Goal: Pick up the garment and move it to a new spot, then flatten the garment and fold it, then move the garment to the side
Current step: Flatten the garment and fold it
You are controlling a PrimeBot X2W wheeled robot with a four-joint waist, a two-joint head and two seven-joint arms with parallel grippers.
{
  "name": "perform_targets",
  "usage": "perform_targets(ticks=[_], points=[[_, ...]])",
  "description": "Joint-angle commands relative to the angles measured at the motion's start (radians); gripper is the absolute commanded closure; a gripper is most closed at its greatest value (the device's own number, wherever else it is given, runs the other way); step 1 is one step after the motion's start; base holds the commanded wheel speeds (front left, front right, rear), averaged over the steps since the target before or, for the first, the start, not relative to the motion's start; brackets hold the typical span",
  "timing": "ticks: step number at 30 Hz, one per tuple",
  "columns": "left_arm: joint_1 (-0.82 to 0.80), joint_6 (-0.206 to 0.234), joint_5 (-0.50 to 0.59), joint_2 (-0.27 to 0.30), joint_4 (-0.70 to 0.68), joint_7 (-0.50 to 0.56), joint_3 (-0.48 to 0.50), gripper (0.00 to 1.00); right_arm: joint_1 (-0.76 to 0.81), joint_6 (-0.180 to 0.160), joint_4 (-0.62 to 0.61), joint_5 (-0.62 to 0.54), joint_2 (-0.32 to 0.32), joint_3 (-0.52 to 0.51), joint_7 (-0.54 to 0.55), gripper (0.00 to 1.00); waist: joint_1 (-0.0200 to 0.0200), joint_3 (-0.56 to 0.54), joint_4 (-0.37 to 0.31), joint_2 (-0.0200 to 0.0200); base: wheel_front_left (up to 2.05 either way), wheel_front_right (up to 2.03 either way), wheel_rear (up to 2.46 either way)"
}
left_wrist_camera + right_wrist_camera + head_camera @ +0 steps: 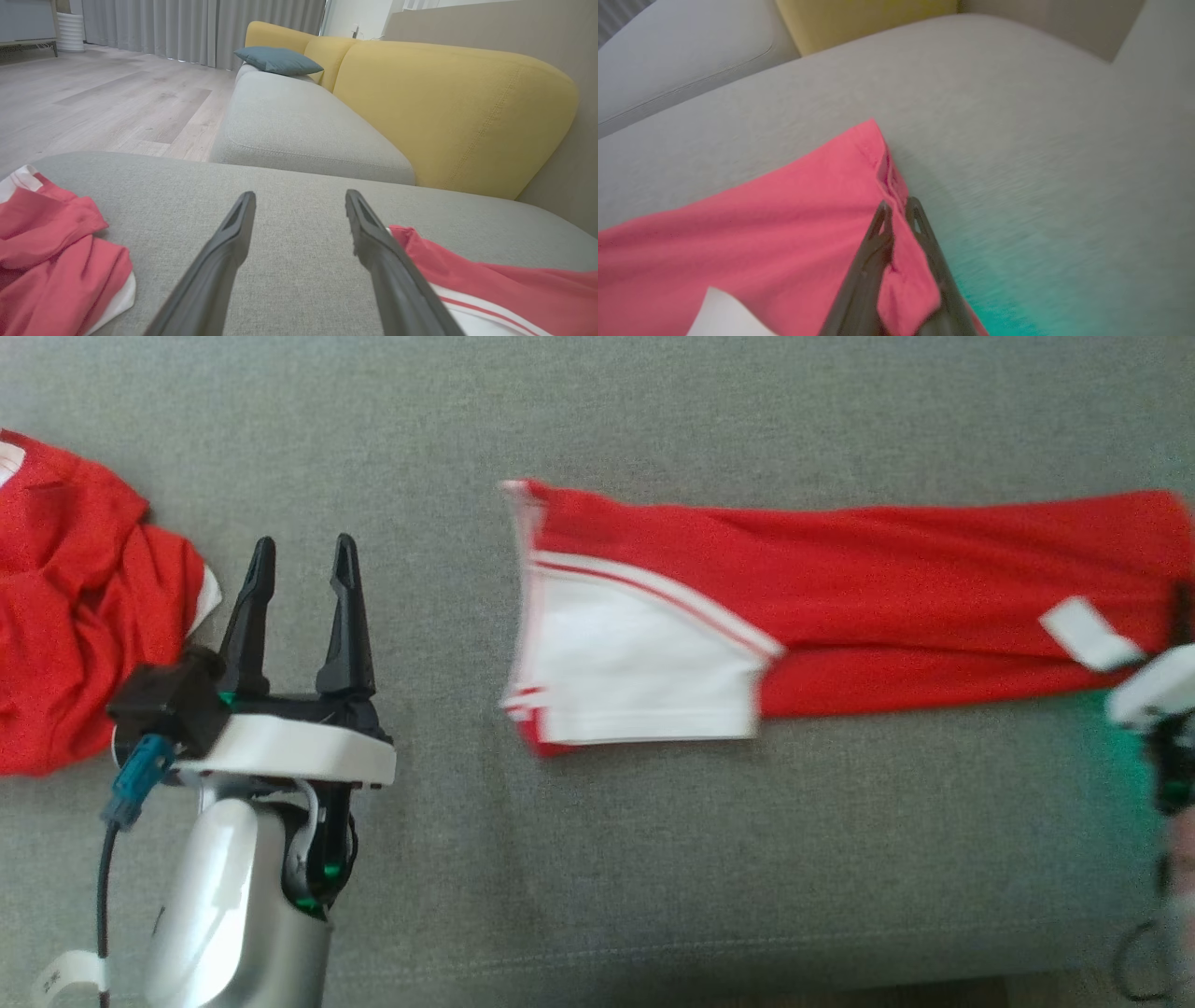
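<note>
Pinching the right end of the long red knit garment with white panels [840, 588], the right claw [896, 212] is clenched on a fold of its hem. It lies flat on the grey fabric sofa cushion [653, 859], long axis running left to right. The left claw [303, 555], released and empty, hangs left of the white-panelled end, the nearer arm for it. A crumpled red cloth [75, 616] lies at its other side.

my left gripper [304, 543]: fingers spread wide, pointing forward | my right gripper [899, 204]: fingers pinched on garment [761, 224] edge
</note>
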Motion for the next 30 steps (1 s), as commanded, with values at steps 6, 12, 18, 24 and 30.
perform_targets(ticks=[6, 12, 18, 24, 30], points=[[0.000, 0.004, -0.013, 0.009, -0.034, -0.005, 0.042, 0.00, -0.021, 0.003, -0.044, -0.176, -0.027, -0.149, -0.041, 1.00, 0.0000, -0.031, -0.003, -0.0001, 0.00, 0.00, 0.00], [0.017, 0.011, -0.024, 0.009, -0.027, -0.005, 0.028, 0.00, -0.039, 0.003, -0.086, -0.213, 0.066, -0.124, -0.032, 1.00, 0.0000, -0.071, -0.006, -0.0001, 0.00, 0.00, 0.00], [0.046, 0.014, -0.031, 0.009, -0.017, -0.005, 0.026, 0.00, -0.029, 0.003, -0.183, -0.141, 0.143, 0.010, 0.009, 1.00, 0.0000, -0.131, -0.007, -0.0001, 0.00, 0.00, 0.00], [0.079, 0.017, -0.038, 0.009, -0.014, -0.005, 0.027, 0.00, 0.010, 0.003, -0.290, -0.035, 0.171, 0.171, 0.059, 1.00, 0.0000, -0.179, -0.004, -0.0001, 0.00, 0.00, 0.00], [0.108, 0.022, -0.046, 0.009, -0.019, -0.005, 0.020, 0.00, 0.071, 0.003, -0.400, 0.170, 0.175, 0.395, 0.095, 1.00, 0.0000, -0.209, 0.017, -0.0001, 0.00, 0.00, 0.00]])
